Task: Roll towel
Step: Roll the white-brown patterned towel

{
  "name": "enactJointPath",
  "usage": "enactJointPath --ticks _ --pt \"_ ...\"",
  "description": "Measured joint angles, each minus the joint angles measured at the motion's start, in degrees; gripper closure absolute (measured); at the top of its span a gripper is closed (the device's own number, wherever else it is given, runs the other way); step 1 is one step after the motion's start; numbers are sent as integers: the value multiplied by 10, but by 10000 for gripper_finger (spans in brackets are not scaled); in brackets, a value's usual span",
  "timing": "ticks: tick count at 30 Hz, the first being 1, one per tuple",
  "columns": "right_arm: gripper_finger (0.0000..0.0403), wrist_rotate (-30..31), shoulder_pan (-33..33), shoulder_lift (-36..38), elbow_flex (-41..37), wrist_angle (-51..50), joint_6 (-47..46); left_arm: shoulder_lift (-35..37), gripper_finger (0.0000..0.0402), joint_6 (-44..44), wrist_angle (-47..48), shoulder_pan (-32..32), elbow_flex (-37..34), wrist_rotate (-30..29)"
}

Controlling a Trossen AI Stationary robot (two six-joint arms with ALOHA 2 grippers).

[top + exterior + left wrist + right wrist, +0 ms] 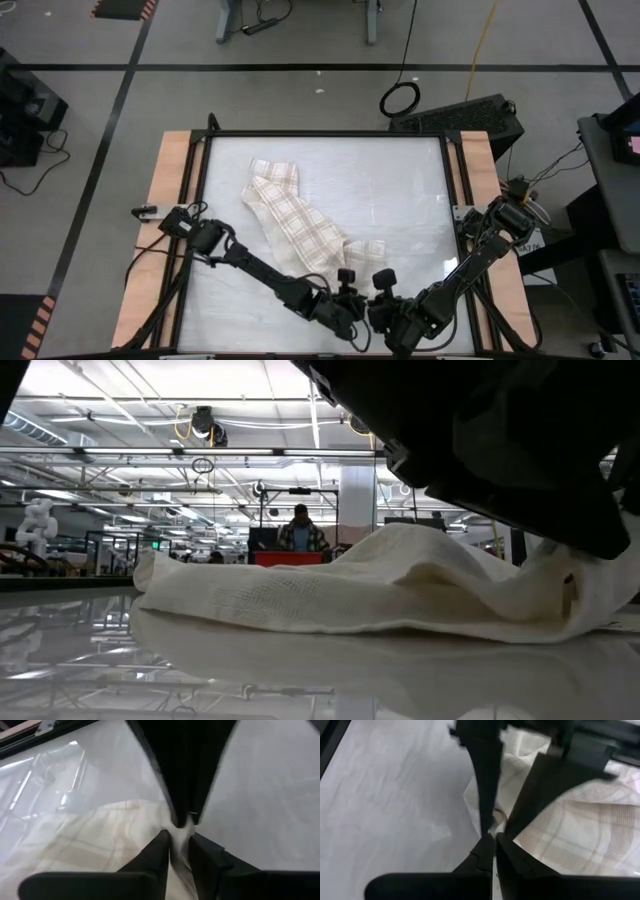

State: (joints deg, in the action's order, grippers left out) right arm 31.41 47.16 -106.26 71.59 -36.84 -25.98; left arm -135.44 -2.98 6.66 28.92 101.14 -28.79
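Observation:
The cream towel point(290, 215) with tan plaid lies slantwise on the table, from the far left toward the near middle. Its far end is bunched, and most of its length rests flat. Both grippers meet at its near end. My left gripper point(350, 270) comes in from the near left and is shut on the cloth point(90, 840). My right gripper point(380, 272) comes in from the near right and is shut on the same end point(570, 820). In the low view the towel point(350, 585) rises in a hump toward the dark arms at the right. My left gripper pinches the towel's near end point(180, 831) between its two fingers, slanting down from the near left. Cloth fills the narrow gap between the fingertips. That end is raised a little; the rest lies on the table. My right gripper pinches a thin edge of the towel's near end point(493, 822) between its two fingers, right beside the left gripper's fingers point(485, 780). It slants down from the near right. How many layers it has, I cannot tell.
Bare glossy table top point(400, 190) lies to the right of and beyond the towel. Wooden side rails point(170, 200) and a black frame bound the table. A black case point(470, 115) sits past the far right corner. A person point(300, 532) shows far off in the room.

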Motion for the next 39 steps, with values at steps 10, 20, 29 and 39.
enactJointPath --ticks 10,20,29,39 --pt "390 -2 -1 0 0 1 2 0 392 5 0 -1 0 3" --pt "225 19 34 12 1 -52 -82 0 397 7 -3 -6 0 38" --pt "229 74 51 12 -39 56 -71 -1 394 18 -26 -8 0 59" --pt "302 44 46 12 -52 69 -63 -1 392 18 -32 -8 0 65"
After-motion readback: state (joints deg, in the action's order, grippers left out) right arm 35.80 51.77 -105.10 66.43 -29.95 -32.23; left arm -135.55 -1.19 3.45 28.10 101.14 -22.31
